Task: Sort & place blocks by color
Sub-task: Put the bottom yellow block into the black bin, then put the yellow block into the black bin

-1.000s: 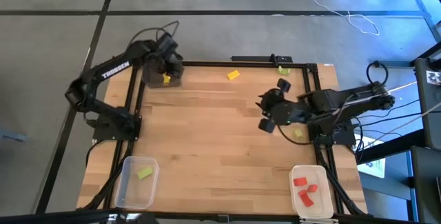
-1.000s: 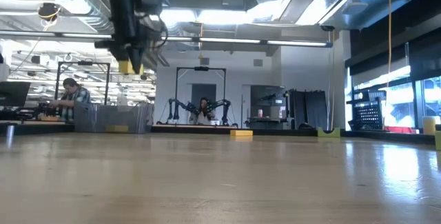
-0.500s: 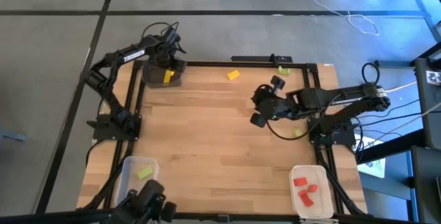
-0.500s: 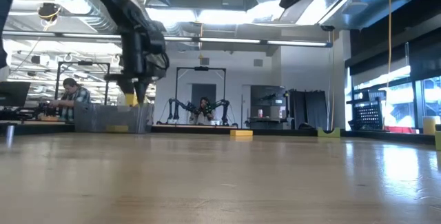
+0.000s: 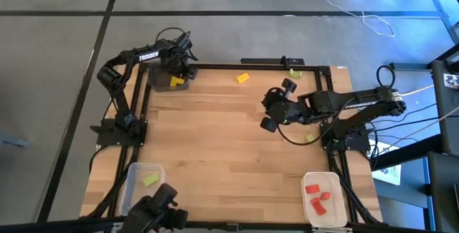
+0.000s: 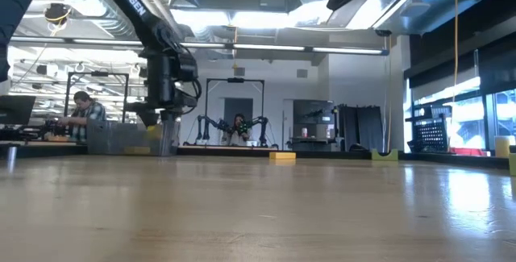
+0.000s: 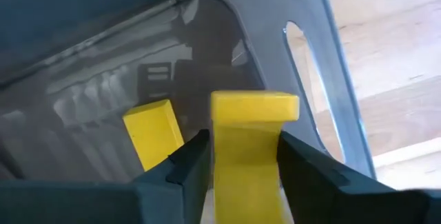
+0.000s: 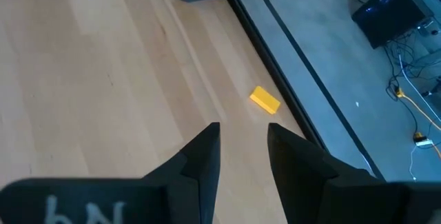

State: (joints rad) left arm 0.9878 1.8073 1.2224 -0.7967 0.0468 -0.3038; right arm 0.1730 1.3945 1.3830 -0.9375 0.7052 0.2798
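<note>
The left gripper [image 7: 241,176] hangs in the dark bin [image 5: 163,81] at the far left corner, squeezing a yellow block [image 7: 248,141]. Another yellow block [image 7: 153,133] already lies in the bin just beside it. The held block is right over the bin floor, so letting go looks like the next step. The right gripper [image 8: 241,151] is empty, its fingers a little apart, and a loose yellow block [image 5: 243,77] lies at the far edge, nearer to it.

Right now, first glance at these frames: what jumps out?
The left gripper sits inside the dark bin at the table's far left corner, clamped on a yellow block, another yellow block beside it. The right gripper hovers mid-table, a loose yellow block ahead of it.
</note>
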